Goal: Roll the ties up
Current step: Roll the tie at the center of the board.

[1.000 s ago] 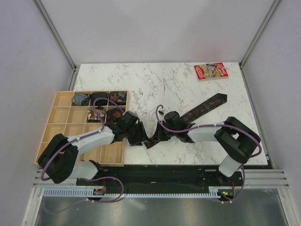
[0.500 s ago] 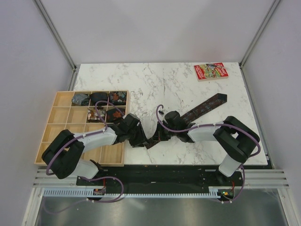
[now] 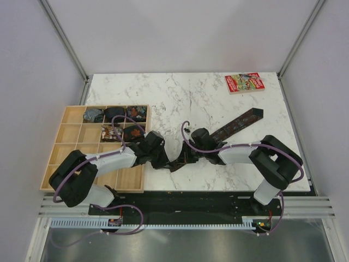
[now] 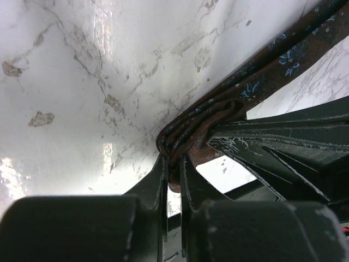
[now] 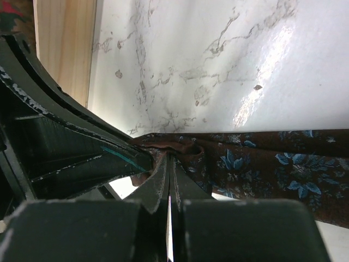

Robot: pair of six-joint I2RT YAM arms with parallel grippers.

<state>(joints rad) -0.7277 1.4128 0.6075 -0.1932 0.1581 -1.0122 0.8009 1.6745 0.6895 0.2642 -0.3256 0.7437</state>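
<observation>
At the left edge of the marble worktop [image 3: 180, 93] lies a wooden divided tray [image 3: 70, 148]. Rolled ties [image 3: 114, 113] sit in several compartments along its far rows, and the nearer compartments show bare wood. Just right of the tray, the left arm reaches across the near part of the worktop. The left fingers [image 3: 165, 162] are drawn almost together and clamped on the folded near end of a dark brown tie [image 3: 234, 124]. In the left wrist view, several layers of the tie [image 4: 262, 82] bunch into a fold that runs down between the left fingers [image 4: 164, 183]. The right arm's fingers [image 4: 272, 143] press against the same fold from the right. The right fingers [image 3: 185, 157] are together, and the right wrist view shows the right fingers [image 5: 162, 177] pinching the fabric at that fold. There the tie [image 5: 262, 164], with its small blue flowers, lies flat on the worktop, running out to the right. The rest of the tie stretches diagonally toward the far right. Beyond it, a red printed booklet [image 3: 244, 83] lies flat near the far right corner, well apart from the tie.
</observation>
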